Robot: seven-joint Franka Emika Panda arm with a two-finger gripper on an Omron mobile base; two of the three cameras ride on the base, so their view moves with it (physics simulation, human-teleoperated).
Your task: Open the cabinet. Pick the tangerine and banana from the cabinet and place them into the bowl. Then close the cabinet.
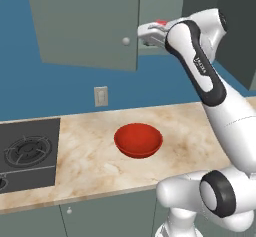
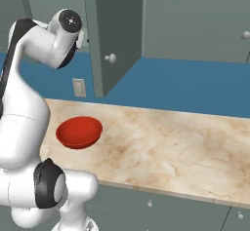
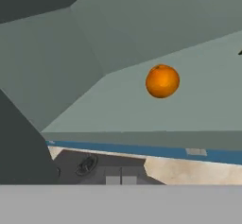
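Observation:
The cabinet's left door [image 1: 85,26] stands swung open, its pale knob [image 1: 126,41] just left of my raised hand. Seen from the right, the other door [image 2: 114,30] juts out edge-on toward the room. The hand view looks into the cabinet [image 3: 142,34], where the tangerine [image 3: 162,81] rests alone on the shelf floor ahead and up-right of my gripper [image 3: 120,180]. The gripper's two tips are pressed together, shut on nothing. The banana is out of view. The red bowl [image 1: 138,140] [image 2: 79,131] sits on the marble counter below the cabinet.
A black stove [image 1: 27,151] lies at the counter's left end. A wall outlet [image 1: 100,96] is on the blue backsplash. The cabinet's right door [image 2: 195,20] is open. My arm's elbow [image 1: 202,66] hangs over the counter [image 2: 171,137] to the right of the bowl.

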